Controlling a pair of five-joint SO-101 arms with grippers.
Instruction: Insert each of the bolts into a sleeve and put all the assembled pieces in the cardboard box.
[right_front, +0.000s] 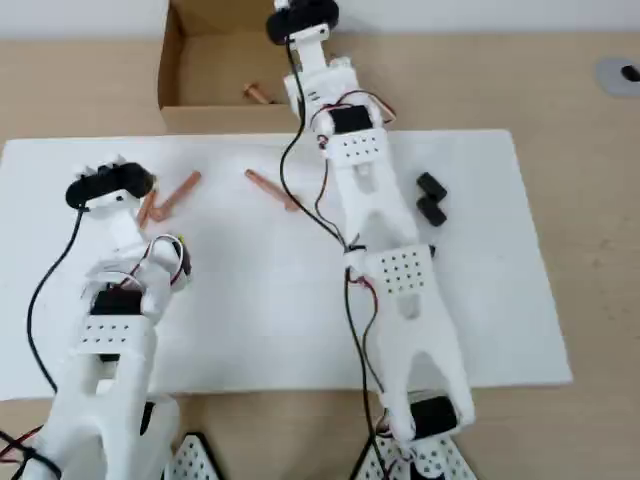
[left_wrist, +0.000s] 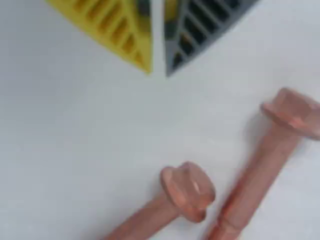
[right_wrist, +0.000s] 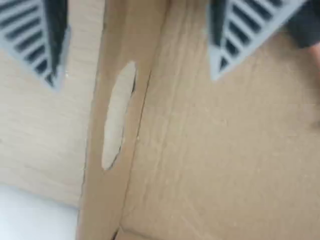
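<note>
Copper-pink bolts (left_wrist: 187, 192) and black sleeves (right_front: 431, 198) are lying on a white mat (right_front: 260, 300).
The left gripper (left_wrist: 159, 74) is showing one yellow and one grey ribbed finger just off the bolts; the right gripper (right_wrist: 135, 82) is showing grey ribbed fingers framing the plain brown box (right_wrist: 210, 165).

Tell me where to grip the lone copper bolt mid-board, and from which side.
Take the bolt by mid-shank from straight above, pinching across its length. It lies flat and slanted on the white board, so only the shank's sides are free; the wrist probably needs turning to match.

Bolts (right_front: 181, 189) on mat (right_front: 250, 300), cardboard box (right_front: 220, 118) behind
</note>
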